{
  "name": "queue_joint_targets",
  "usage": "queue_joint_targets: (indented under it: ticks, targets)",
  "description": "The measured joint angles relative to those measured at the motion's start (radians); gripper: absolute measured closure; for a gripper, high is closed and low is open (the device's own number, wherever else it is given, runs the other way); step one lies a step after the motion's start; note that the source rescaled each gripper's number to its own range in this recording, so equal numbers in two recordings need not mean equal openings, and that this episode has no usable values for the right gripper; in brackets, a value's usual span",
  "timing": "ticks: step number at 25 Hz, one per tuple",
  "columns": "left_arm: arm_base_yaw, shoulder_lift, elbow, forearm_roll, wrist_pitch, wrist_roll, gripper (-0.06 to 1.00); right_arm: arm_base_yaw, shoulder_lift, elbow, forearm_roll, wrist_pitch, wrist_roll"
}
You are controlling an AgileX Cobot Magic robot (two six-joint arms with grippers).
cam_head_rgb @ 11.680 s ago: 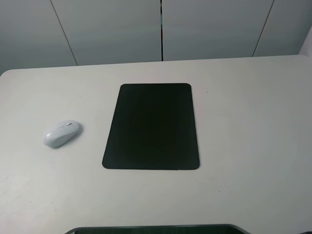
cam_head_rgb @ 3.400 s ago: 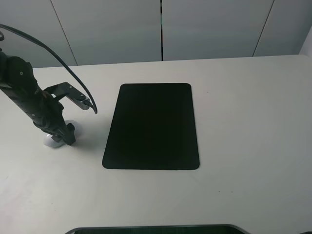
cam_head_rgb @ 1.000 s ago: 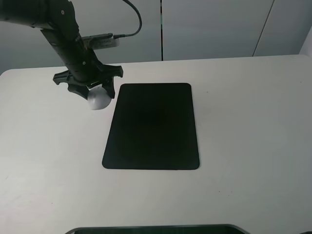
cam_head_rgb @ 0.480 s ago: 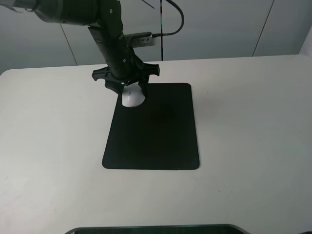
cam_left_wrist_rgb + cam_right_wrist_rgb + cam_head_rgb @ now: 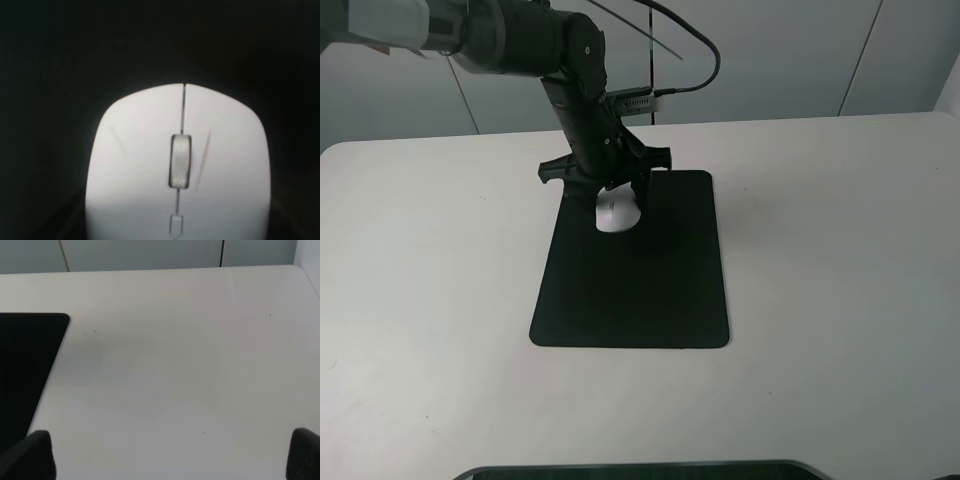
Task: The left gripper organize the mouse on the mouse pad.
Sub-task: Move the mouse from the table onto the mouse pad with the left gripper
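Note:
The black mouse pad lies flat in the middle of the table. My left gripper hangs over the pad's far end, shut on the white mouse. The left wrist view is filled by the mouse, its grey scroll wheel facing the camera, with black pad all around it. Whether the mouse touches the pad I cannot tell. In the right wrist view the right gripper stands open over bare table, with one fingertip in each lower corner and nothing between them.
The white table spreads wide on both sides of the pad. A corner of the pad shows in the right wrist view. Grey wall panels stand behind the table's far edge. A dark edge runs along the table's near side.
The left gripper has carried the mouse from the table left of the pad to over the pad's far end, moving right.

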Motion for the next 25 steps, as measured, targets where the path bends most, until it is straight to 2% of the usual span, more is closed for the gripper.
queue_joint_targets:
  ticks: [8, 25]
  targets:
    - [-0.018, 0.035, 0.000, 0.004, -0.014, -0.121, 0.93, 0.000, 0.000, 0.000, 0.000, 0.000, 0.000]
    - [-0.047, 0.064, 0.000, 0.000, -0.044, -0.162, 0.93, 0.000, 0.000, 0.000, 0.000, 0.000, 0.000]
